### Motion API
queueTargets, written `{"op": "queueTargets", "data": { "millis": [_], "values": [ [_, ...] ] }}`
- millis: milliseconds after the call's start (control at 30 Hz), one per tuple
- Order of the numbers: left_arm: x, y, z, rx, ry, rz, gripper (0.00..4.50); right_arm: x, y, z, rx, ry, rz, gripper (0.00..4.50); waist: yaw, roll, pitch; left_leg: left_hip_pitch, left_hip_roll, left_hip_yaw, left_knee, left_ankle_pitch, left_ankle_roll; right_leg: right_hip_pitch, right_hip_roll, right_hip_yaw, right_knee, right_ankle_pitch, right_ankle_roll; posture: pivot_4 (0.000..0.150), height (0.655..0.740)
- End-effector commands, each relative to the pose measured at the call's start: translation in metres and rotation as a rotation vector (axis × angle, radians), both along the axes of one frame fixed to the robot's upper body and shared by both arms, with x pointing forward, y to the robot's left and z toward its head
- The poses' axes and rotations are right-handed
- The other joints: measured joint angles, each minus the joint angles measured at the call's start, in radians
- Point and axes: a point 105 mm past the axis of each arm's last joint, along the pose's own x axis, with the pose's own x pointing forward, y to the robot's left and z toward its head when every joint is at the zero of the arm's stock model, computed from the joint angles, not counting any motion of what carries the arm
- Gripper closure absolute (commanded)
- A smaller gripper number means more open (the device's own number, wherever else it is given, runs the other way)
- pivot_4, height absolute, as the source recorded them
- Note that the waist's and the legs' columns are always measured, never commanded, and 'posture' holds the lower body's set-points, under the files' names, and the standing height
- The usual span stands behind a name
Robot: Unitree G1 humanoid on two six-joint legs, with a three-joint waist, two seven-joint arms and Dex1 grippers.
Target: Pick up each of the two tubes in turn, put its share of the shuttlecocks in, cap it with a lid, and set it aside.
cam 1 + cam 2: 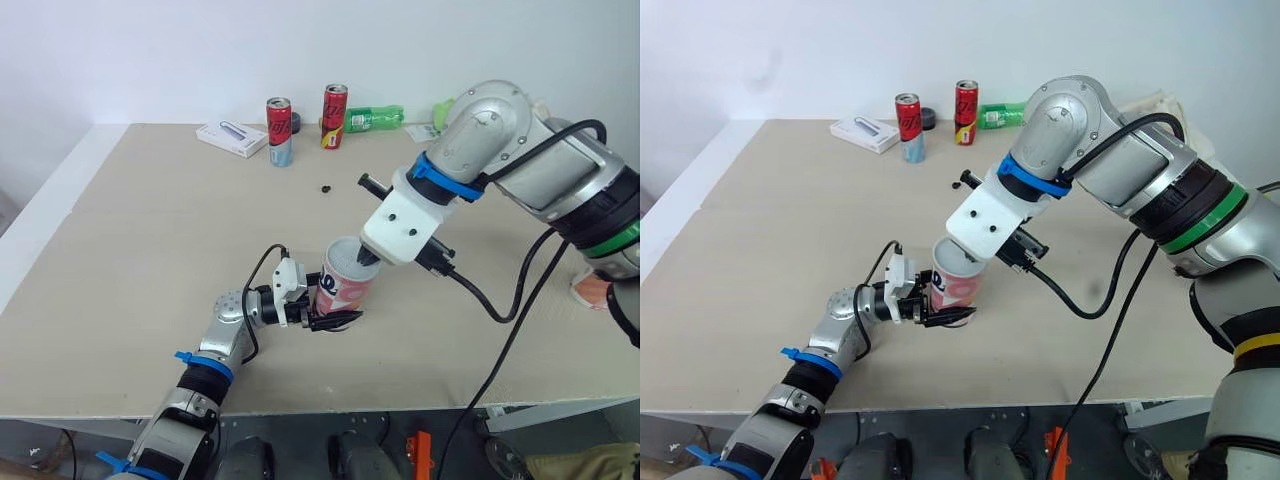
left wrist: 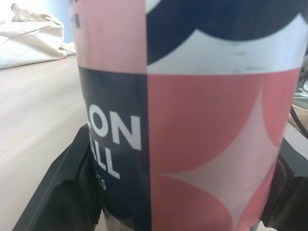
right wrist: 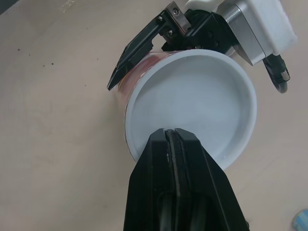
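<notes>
From the head, the left gripper (image 1: 336,319) clamps the upright tube (image 1: 345,287) low on the table (image 1: 150,250); its wrist camera confirms that grip; the right gripper's (image 3: 169,138) 2 fingers, pinched shut and empty, sit near the lid's (image 3: 197,103) middle; an off-centre push could seat it crooked.

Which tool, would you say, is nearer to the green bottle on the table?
Right. The right tool is near the middle of the tube's lid, closer to the green bottle; the left tool grips the tube lower, on the robot's side.
</notes>
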Motion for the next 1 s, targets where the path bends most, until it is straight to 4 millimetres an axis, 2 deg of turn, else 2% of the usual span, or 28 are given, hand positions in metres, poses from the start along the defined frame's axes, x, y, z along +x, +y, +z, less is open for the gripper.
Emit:
{"op": "queueTargets", "data": {
  "millis": [33, 200, 367, 500, 600, 700, 800, 900, 1000],
  "values": [
    [0.0, 0.003, -0.014, 0.032, 0.051, 0.02, 0.97, -0.012, -0.002, -0.034, -0.088, 0.161, 0.01, 4.48, 0.0, 0.0, 0.0, 0.0, 0.0, 0.0, 0.0, 0.0, 0.0, 0.0, 0.0, 0.0, 0.0, 0.0, -0.001, 0.15, 0.74],
    [0.0, 0.003, -0.013, 0.031, 0.047, 0.02, 0.97, -0.015, 0.005, -0.028, -0.023, 0.239, -0.038, 4.48, 0.0, 0.0, 0.0, 0.001, 0.0, -0.001, -0.002, 0.0, 0.0, 0.001, 0.0, -0.001, -0.001, -0.001, -0.001, 0.15, 0.74],
    [0.0, 0.003, -0.013, 0.03, 0.044, 0.019, 0.97, -0.006, 0.013, 0.001, 0.087, 0.222, -0.084, 4.48, 0.0, 0.0, 0.0, 0.001, 0.0, -0.001, -0.002, 0.0, 0.0, 0.001, -0.001, -0.001, -0.001, -0.001, -0.001, 0.15, 0.74],
    [0.0, 0.002, -0.013, 0.028, 0.036, 0.021, 0.97, -0.001, 0.01, 0.023, 0.184, 0.213, -0.128, 4.48, 0.0, 0.0, 0.0, 0.0, 0.0, -0.001, -0.002, 0.0, 0.0, 0.001, -0.002, -0.002, -0.001, -0.001, -0.001, 0.15, 0.74],
    [-0.001, 0.003, -0.015, 0.034, 0.014, 0.026, 0.97, 0.001, -0.005, 0.048, 0.312, 0.204, -0.192, 4.48, 0.003, 0.0, 0.0, -0.004, 0.0, 0.0, -0.002, 0.0, 0.0, -0.003, -0.003, -0.003, -0.001, 0.0, -0.001, 0.15, 0.74],
    [-0.001, 0.005, -0.013, 0.027, -0.01, 0.033, 0.97, -0.003, -0.024, 0.062, 0.401, 0.2, -0.245, 4.48, 0.005, 0.0, 0.001, -0.009, 0.0, 0.001, -0.001, 0.0, 0.0, -0.008, -0.004, -0.003, -0.002, 0.0, 0.0, 0.15, 0.74],
    [0.0, 0.009, -0.006, 0.019, -0.033, 0.034, 0.97, -0.013, -0.044, 0.069, 0.496, 0.206, -0.31, 4.48, 0.005, 0.0, 0.001, -0.012, 0.0, 0.0, -0.002, 0.0, -0.001, -0.009, -0.005, -0.003, -0.004, 0.0, 0.0, 0.15, 0.74],
    [0.002, 0.013, -0.004, 0.033, -0.05, 0.033, 0.97, -0.016, -0.064, 0.061, 0.589, 0.208, -0.428, 4.48, 0.001, 0.0, 0.001, -0.012, 0.0, 0.001, -0.003, 0.0, 0.0, -0.01, -0.004, -0.002, -0.004, 0.0, 0.001, 0.15, 0.74],
    [0.003, 0.018, -0.007, 0.054, -0.029, 0.023, 0.04, -0.016, -0.08, 0.045, 0.665, 0.228, -0.555, 4.5, -0.002, 0.0, 0.001, -0.011, 0.0, 0.0, -0.003, 0.0, 0.0, -0.009, -0.002, -0.002, -0.002, 0.0, 0.0, 0.15, 0.74]
  ]
}}
